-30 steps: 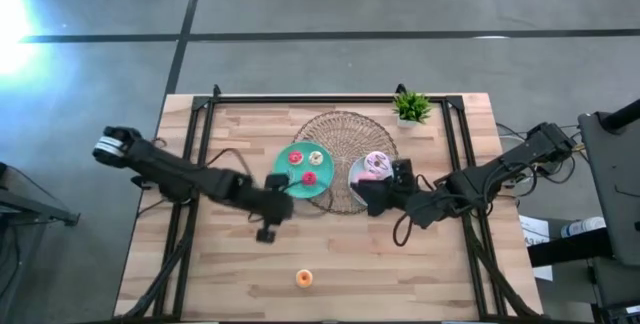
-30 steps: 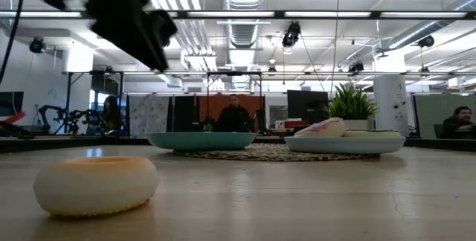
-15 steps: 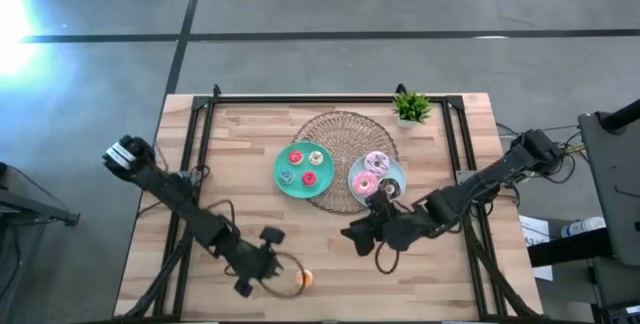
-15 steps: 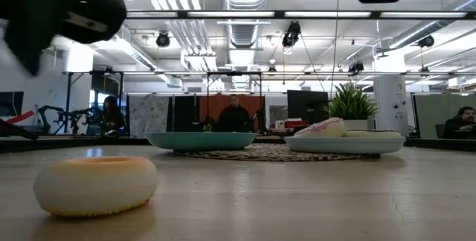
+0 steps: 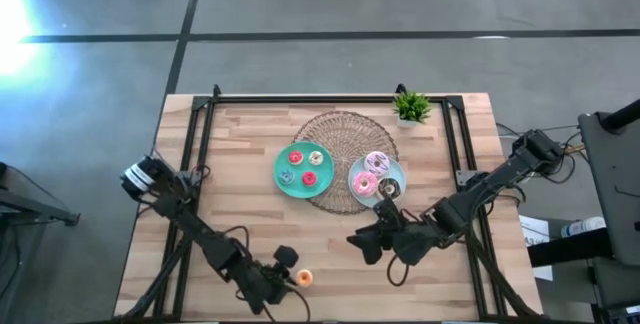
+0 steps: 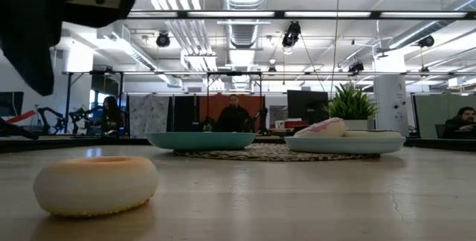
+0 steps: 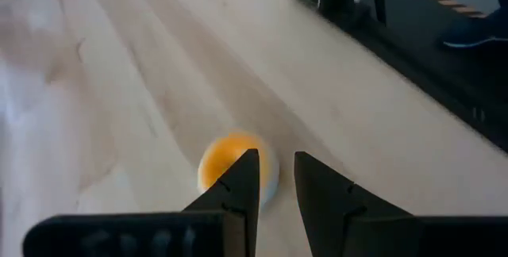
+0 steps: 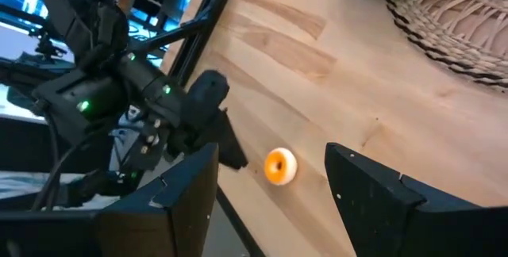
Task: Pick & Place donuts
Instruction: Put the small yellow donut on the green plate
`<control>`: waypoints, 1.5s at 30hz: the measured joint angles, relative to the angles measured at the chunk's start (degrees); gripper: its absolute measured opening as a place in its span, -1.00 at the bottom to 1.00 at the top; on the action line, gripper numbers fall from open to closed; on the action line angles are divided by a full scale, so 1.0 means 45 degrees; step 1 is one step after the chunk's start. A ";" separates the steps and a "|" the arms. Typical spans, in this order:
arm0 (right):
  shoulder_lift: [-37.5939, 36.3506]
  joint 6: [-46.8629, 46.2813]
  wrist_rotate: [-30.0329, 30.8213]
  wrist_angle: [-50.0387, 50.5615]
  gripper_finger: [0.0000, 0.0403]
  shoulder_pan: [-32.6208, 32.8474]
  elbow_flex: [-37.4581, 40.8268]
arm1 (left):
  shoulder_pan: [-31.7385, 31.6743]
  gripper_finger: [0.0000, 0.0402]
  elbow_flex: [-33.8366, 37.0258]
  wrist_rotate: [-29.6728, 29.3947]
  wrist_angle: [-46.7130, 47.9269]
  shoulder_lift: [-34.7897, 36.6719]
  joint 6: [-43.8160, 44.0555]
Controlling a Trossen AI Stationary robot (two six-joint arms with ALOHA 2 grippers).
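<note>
- High view: the left gripper (image 5: 285,276), fingers narrowly parted and empty, sits just beside the orange donut (image 5: 304,278), at its 9 o'clock.
- It should straddle the ring squarely before closing.
- The right gripper (image 5: 362,244) waits half open.

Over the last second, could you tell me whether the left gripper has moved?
Yes. The left gripper went from beside the teal plate toward the table's near edge, next to the orange donut.
</note>
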State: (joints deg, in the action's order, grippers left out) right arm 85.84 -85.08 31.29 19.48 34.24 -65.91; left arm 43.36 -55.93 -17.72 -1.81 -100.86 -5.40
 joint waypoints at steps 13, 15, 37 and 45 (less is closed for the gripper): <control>-0.0117 0.0710 -0.0165 0.0001 0.11 0.0295 -0.0015 | -0.0699 -0.61 -0.2471 0.0110 0.2639 -0.1297 0.2281; -0.0117 0.0719 -0.0161 0.0005 0.11 0.0349 -0.0015 | -0.0752 -0.52 -0.2492 0.0364 0.2708 -0.1297 0.2579; -0.0131 0.0937 0.0052 0.0015 0.11 0.0423 -0.0015 | -0.0710 -0.50 -0.2387 0.0577 0.2868 -0.2326 0.2533; -0.0131 0.0910 0.0242 0.0015 0.11 0.0418 -0.0015 | -0.0978 -0.93 -0.2349 0.0313 0.3384 -0.1985 0.4612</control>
State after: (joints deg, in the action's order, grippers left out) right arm 85.25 -80.99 32.38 19.55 36.12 -65.98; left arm 38.96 -66.51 -16.32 13.42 -109.79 15.35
